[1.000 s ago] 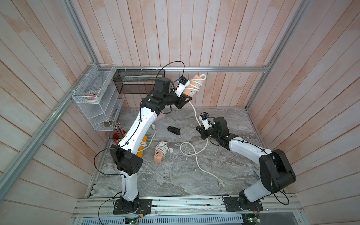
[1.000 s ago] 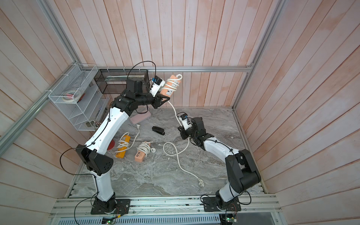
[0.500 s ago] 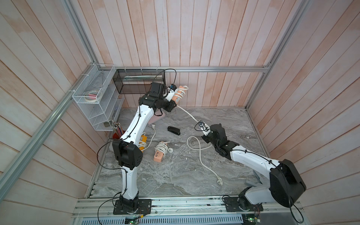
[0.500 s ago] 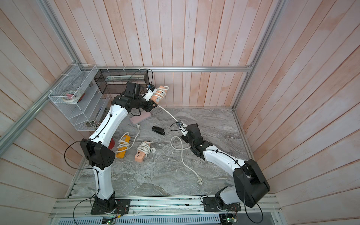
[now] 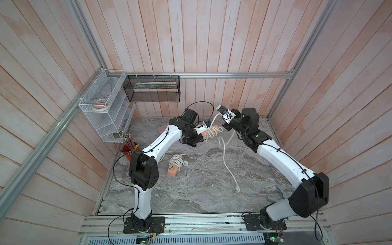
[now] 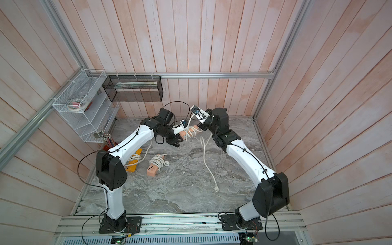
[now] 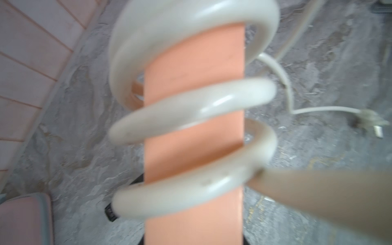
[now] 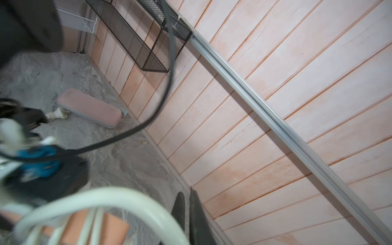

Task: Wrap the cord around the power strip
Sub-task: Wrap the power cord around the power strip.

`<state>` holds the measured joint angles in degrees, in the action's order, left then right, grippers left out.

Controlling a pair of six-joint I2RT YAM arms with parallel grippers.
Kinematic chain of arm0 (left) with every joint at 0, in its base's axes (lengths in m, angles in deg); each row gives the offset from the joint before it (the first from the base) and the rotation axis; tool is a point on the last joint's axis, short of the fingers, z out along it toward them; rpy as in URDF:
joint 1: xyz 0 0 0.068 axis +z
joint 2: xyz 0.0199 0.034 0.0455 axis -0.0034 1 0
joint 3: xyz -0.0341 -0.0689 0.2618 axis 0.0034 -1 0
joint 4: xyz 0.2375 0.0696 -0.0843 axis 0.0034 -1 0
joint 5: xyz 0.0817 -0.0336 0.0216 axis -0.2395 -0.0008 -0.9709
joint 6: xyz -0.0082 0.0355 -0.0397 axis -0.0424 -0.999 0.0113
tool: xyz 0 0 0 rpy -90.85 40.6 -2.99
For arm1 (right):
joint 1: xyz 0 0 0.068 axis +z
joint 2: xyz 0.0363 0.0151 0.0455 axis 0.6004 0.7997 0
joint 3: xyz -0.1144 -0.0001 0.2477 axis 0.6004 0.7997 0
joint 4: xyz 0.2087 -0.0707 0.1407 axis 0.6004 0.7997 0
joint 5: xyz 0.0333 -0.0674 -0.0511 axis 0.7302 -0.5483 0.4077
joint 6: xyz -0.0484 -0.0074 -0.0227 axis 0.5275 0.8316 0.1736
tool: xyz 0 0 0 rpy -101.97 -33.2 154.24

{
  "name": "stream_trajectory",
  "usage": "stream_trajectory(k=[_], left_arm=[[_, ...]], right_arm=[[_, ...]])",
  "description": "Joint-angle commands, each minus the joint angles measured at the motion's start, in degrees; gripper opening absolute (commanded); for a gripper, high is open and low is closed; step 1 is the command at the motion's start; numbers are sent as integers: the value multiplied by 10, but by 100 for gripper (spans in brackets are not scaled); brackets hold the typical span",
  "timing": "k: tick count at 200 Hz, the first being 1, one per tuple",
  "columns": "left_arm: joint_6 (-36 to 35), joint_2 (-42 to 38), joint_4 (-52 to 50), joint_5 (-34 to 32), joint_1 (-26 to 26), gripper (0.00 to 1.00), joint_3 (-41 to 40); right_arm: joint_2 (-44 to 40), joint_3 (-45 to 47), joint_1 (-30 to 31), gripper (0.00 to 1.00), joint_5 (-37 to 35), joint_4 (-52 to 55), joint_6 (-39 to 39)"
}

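My left gripper [image 5: 202, 135] is shut on one end of the orange power strip [image 5: 216, 128], holding it level above the back of the table. The left wrist view shows the strip [image 7: 193, 63] with three turns of white cord [image 7: 191, 101] around it. My right gripper [image 5: 221, 124] hangs just right of the strip, its fingers [image 8: 186, 203] shut. The cord [image 8: 101, 197] arcs to their base and rises to them in both top views. The loose cord [image 5: 223, 152] trails down to the plug [image 5: 236, 188] on the marble floor.
A second orange strip with coiled cord [image 5: 174, 167] and a yellow one [image 6: 133, 161] lie under my left arm. A pink case [image 8: 91, 110] rests by the back wall. A red pencil cup [image 5: 129, 148], white wire rack [image 5: 104, 118] and black mesh basket [image 5: 152, 89] stand at the back left.
My left arm has brought the strip down from high by the back wall to mid-height. My right gripper has risen from lower down to beside the strip, carrying the cord up.
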<state>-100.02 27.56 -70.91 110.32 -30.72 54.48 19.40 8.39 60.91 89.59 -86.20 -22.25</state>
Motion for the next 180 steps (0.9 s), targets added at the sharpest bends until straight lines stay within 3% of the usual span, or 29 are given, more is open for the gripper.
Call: stream_trajectory(k=[1,20,39,68,73,100,134,180], left_arm=[[-97,-62,-6,119,-32,0,-48],[-91,-81,8,167,-46,0,-58],[-87,-92,3,194,-46,0,-47],[-42,-134,79,224,-35,0,-57],[-30,-141,90,224,-34,0,-55],[23,-161,144,208,-31,0,-34],[85,-172,200,192,-30,0,-19],[122,-167,234,155,-26,0,-15]], right_arm=[[55,-94,-40,0,134,36,-44],[123,-155,-67,0,206,73,-76],[167,-161,-81,0,252,43,-130],[194,-96,-79,0,280,-56,-232],[193,-76,-80,4,283,-83,-253],[186,28,-76,28,241,-227,-362],[174,111,-68,46,173,-341,-425],[191,154,-52,49,135,-415,-474]])
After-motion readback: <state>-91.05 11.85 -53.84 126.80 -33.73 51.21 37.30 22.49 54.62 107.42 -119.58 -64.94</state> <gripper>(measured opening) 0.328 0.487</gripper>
